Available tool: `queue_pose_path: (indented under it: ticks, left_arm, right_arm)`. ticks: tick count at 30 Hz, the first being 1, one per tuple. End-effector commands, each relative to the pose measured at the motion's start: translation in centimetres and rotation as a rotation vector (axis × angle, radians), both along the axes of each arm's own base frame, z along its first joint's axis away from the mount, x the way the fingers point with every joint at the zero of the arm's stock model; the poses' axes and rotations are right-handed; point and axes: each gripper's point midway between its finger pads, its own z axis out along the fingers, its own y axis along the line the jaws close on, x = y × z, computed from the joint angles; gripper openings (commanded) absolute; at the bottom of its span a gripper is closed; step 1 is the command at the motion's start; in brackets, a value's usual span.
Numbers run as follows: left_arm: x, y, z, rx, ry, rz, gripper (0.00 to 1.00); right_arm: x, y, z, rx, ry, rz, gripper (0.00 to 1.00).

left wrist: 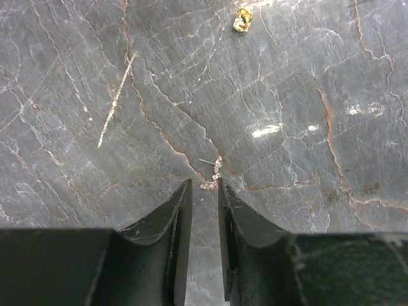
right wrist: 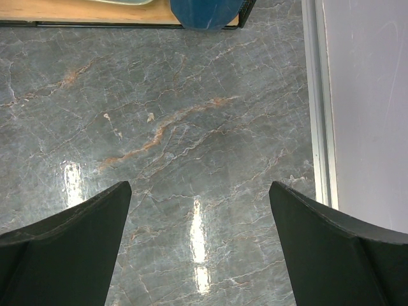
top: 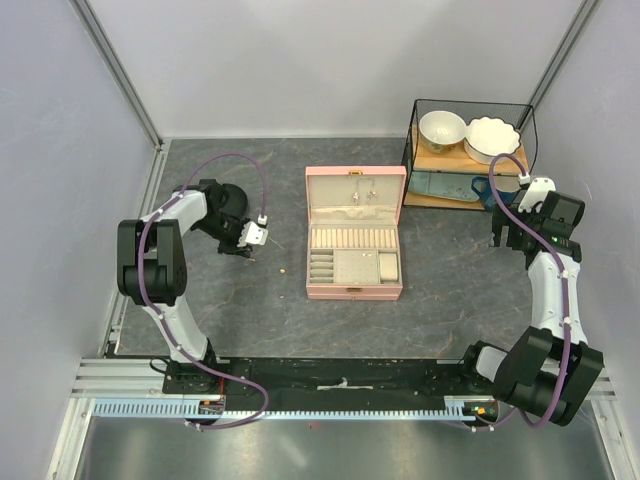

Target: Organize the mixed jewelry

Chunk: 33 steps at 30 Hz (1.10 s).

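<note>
A tiny pale metallic jewelry piece lies on the grey marble table right at the tips of my left gripper. The jaws stand a narrow gap apart, one on each side of its near end, and the piece seems to touch the right fingertip. A small gold piece lies farther ahead; it shows as a speck in the top view. In the top view my left gripper is low at the table, left of the open pink box. My right gripper is wide open and empty over bare table at the right.
A wire rack with two pale bowls and blue items stands at the back right; its corner shows in the right wrist view. A metal rail runs along the right edge.
</note>
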Motion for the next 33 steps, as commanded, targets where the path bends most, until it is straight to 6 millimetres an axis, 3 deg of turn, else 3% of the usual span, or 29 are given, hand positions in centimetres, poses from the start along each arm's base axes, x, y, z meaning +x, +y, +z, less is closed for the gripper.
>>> queue_pose_path:
  ticks: [1, 33]
  left_arm:
    - [-0.3, 0.1, 0.1, -0.005, 0.007, -0.033, 0.30]
    - [-0.3, -0.3, -1.9, 0.045, 0.058, 0.013, 0.34]
  right_arm:
    - [0.3, -0.3, 0.4, -0.014, -0.018, 0.003, 0.98]
    - [0.0, -0.4, 0.6, -0.033, -0.023, -0.001, 0.98]
